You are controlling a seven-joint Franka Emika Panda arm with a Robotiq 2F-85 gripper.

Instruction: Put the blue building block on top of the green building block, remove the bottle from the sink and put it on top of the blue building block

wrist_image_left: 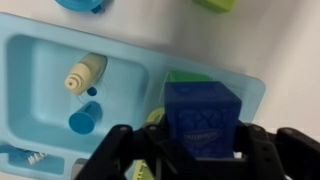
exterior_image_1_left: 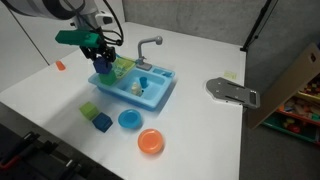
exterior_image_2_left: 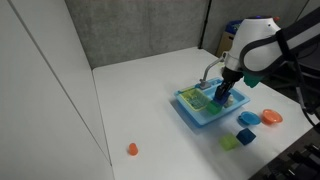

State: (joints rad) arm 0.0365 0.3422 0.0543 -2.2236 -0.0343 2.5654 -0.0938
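In an exterior view the gripper (exterior_image_1_left: pixel 103 66) hangs over the rack end of the sink (exterior_image_1_left: pixel 160 92), beside the faucet (exterior_image_1_left: pixel 148 45). A dark blue cube (exterior_image_1_left: pixel 102 122) and a lime cube (exterior_image_1_left: pixel 90 110) sit on the table, well apart from it.

In an exterior view from another side, the gripper (exterior_image_2_left: pixel 222 96) is low over the sink (exterior_image_2_left: pixel 196 112).

In the wrist view the fingers (wrist_image_left: pixel 122 150) are clamped on the blue building block (wrist_image_left: pixel 203 118), which is held square just above the green building block (wrist_image_left: pixel 188 78) in the sink's rack section. I judge the first step is in hand: next, lower it flush and centred, then release. The bottle (wrist_image_left: pixel 84 72) is in the basin beside a small blue cup (wrist_image_left: pixel 85 118), and I cannot tell which end is the neck.
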